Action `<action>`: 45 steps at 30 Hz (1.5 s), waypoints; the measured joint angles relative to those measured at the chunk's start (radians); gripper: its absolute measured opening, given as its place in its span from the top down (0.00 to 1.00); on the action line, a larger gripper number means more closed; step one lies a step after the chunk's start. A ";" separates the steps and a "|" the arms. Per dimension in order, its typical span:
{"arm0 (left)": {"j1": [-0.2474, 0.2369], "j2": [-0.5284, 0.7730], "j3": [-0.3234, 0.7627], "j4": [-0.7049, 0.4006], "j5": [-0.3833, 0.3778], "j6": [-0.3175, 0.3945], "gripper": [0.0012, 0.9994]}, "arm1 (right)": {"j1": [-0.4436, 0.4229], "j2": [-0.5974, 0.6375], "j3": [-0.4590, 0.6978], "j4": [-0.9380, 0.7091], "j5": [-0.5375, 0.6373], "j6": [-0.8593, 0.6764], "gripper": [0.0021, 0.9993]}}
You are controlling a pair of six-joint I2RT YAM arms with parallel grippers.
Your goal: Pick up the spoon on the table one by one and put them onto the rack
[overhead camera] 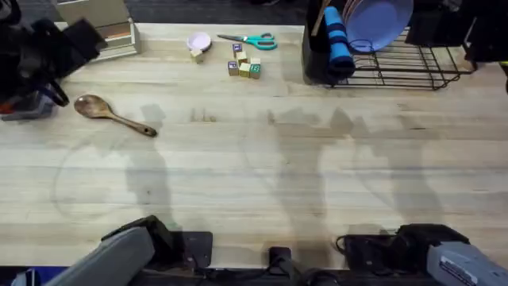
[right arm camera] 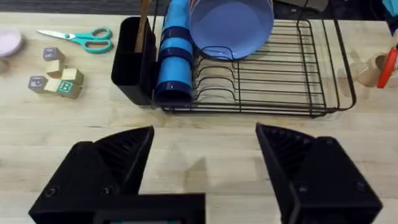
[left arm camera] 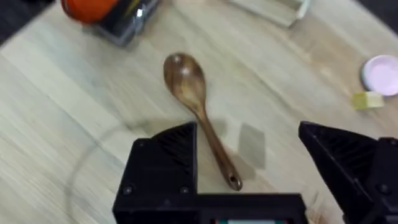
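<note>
One brown wooden spoon (overhead camera: 111, 114) lies flat on the table (overhead camera: 254, 175) at the left, bowl to the left and handle tip to the right. In the left wrist view the spoon (left arm camera: 196, 109) lies ahead of my left gripper (left arm camera: 245, 134), its handle end between the open fingers, which hold nothing. The left gripper is raised well above the table at the far left. The black wire rack (overhead camera: 413, 67) stands at the far right with its caddy (right arm camera: 130, 59); a wooden handle (right arm camera: 144, 25) stands in it. My right gripper (right arm camera: 204, 132) is open and empty, short of the rack (right arm camera: 267, 87).
A blue plate (overhead camera: 381, 20) and a blue cup (overhead camera: 337, 40) sit in the rack. Teal scissors (overhead camera: 250, 40), toy blocks (overhead camera: 244, 65) and a pink bowl (overhead camera: 198, 41) lie along the far edge. A beige box (overhead camera: 103, 32) and an orange-topped jar (overhead camera: 24, 107) stand at the far left.
</note>
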 joint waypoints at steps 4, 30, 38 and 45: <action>0.032 0.076 0.000 -0.021 0.047 -0.012 0.01 | 0.000 0.000 0.000 0.000 0.000 0.000 0.00; 0.116 0.389 0.000 -0.069 0.096 -0.248 0.01 | 0.000 0.000 0.000 0.008 0.000 0.000 0.00; 0.116 0.506 0.000 -0.003 0.097 -0.269 0.01 | 0.000 0.000 0.000 0.008 0.000 0.000 0.00; 0.116 0.535 0.000 0.035 0.095 -0.270 0.00 | 0.000 0.000 0.000 0.008 0.000 0.000 0.00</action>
